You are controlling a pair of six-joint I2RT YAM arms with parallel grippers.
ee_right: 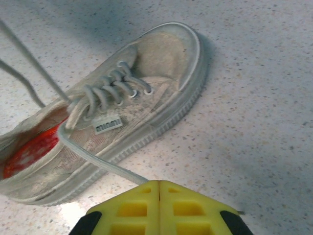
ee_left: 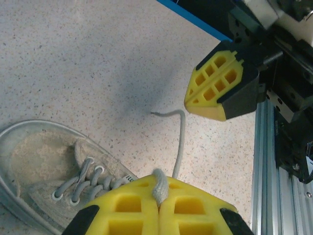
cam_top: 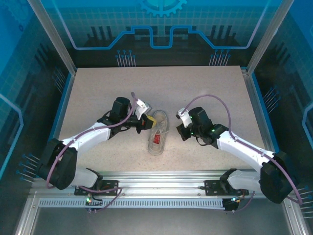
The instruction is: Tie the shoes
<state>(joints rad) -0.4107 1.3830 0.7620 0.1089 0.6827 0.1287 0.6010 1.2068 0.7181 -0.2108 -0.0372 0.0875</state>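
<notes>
One sneaker [cam_top: 157,134], long axis near-to-far, toe at far end.

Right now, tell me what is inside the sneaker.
Inside the sneaker, a red patch shows at the heel opening. Further forward, the tongue and laces cover the inside, so the toe end cannot be seen.

Side tag: a small white rectangular label [ee_right: 107,125] on the side of the whitish-grey canvas sneaker [ee_right: 161,63] carries one short row of dark letters, seen upside down and too small to read surely.
Rear panel: a blue gear-shaped emblem [cam_top: 162,6].
</notes>
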